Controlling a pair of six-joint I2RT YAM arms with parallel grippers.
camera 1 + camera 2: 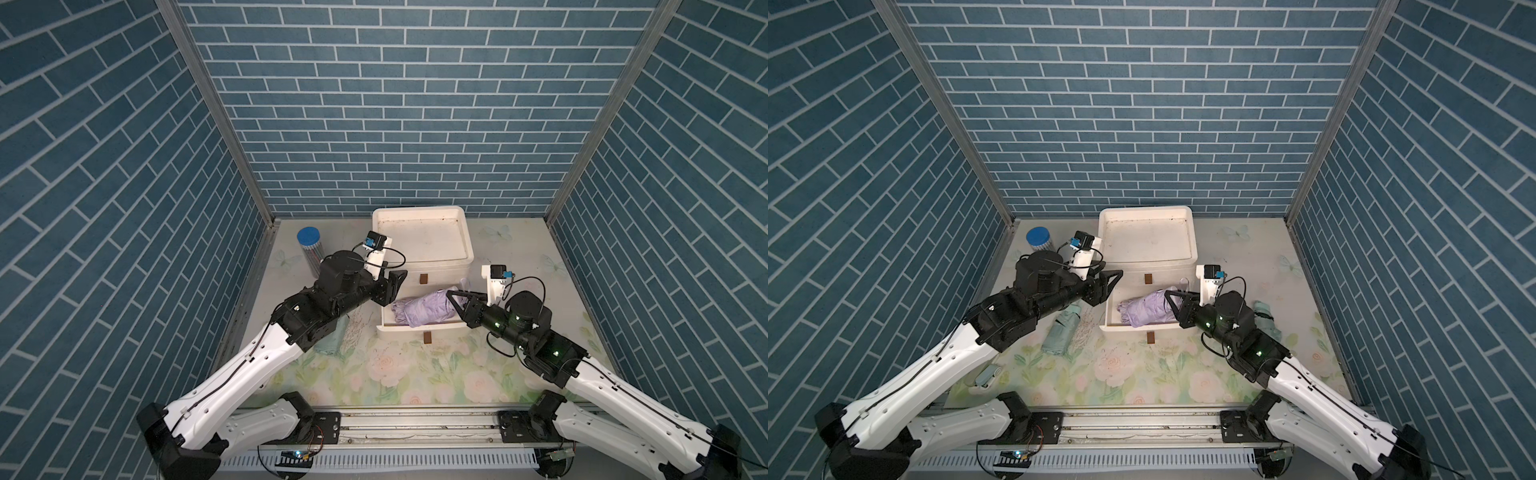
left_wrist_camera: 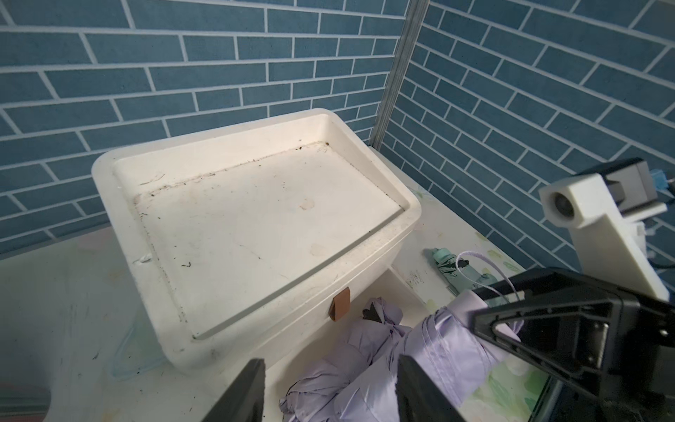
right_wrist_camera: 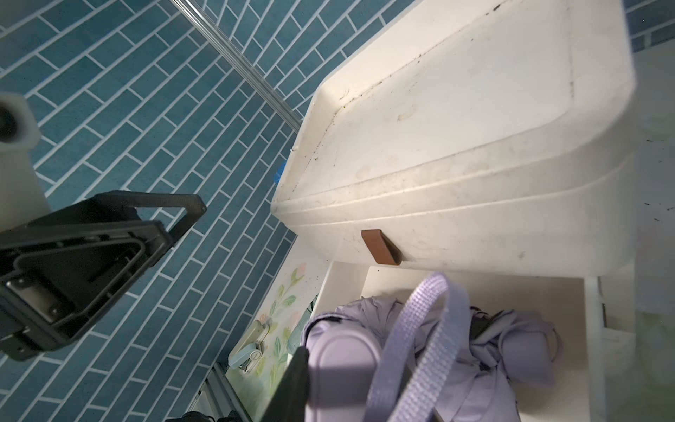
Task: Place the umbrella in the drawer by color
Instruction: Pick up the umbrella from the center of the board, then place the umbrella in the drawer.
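Lilac umbrella (image 1: 419, 311) lies in the open lower drawer (image 1: 415, 331), my right hand (image 1: 454, 305) pinching its handle end, so I'd release low and lift clear of the strap (image 3: 420, 329), left hand (image 1: 397, 284) spread, empty, alongside.
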